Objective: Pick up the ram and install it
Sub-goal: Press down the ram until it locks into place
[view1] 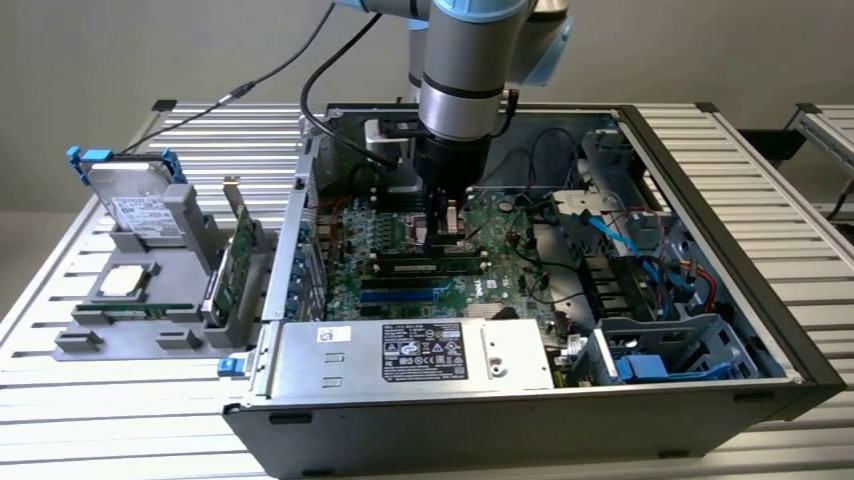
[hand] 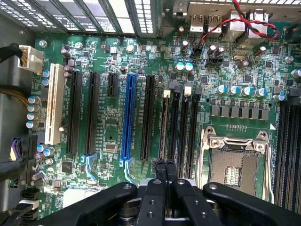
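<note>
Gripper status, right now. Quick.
Gripper: shut, fingertips together over the memory slots on the motherboard. It does not grip the ram.

Plain beige-grey wall (view1: 160,50) across 12 o'clock, evenly lit, no window seen. Slatted aluminium table (view1: 120,400) spans frame from 9 to 3 o'clock, bright glare on slats at 7 o'clock. Second slatted table (view1: 830,125) at 2 o'clock, apart from first. Pale floor (view1: 27,260) visible at 9 o'clock.
</note>
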Tool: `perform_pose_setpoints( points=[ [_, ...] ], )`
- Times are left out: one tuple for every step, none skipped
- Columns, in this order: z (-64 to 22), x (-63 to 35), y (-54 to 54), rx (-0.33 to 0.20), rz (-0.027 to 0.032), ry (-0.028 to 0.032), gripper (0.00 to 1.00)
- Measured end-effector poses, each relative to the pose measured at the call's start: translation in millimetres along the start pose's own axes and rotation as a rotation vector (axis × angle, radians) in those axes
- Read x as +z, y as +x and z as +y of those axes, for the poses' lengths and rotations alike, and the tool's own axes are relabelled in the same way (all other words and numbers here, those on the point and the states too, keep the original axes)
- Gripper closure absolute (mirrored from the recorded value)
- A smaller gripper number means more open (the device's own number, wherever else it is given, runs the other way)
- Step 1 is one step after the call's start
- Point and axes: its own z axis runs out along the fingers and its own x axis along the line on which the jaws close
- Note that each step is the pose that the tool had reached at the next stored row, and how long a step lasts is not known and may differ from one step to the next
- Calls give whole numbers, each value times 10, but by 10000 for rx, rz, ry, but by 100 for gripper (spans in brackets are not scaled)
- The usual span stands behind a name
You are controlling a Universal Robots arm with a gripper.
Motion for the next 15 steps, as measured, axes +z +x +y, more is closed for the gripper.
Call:
perform_pose_setpoints(
  points=[
    [0, 0, 0, 0, 1, 0, 90],
    [0, 0, 0, 0, 0, 0, 90],
    [0, 0, 0, 0, 0, 0, 90],
    [0, 0, 0, 0, 0, 0, 90],
    [0, 0, 0, 0, 0, 0, 90],
    [0, 0, 0, 0, 0, 0, 90],
    [0, 0, 0, 0, 1, 0, 90],
    [0, 0, 0, 1, 0, 0, 90],
    [1, -1, 1, 88, -8, -5, 90],
    [1, -1, 0, 225, -24, -12, 90],
    [1, -1, 0, 360, -41, -18, 90],
    [0, 0, 0, 494, -59, -23, 90],
    [0, 0, 0, 646, -74, -30, 90],
    [0, 0, 0, 801, -87, -38, 90],
    [0, 0, 0, 944, -98, -44, 90]
  ],
)
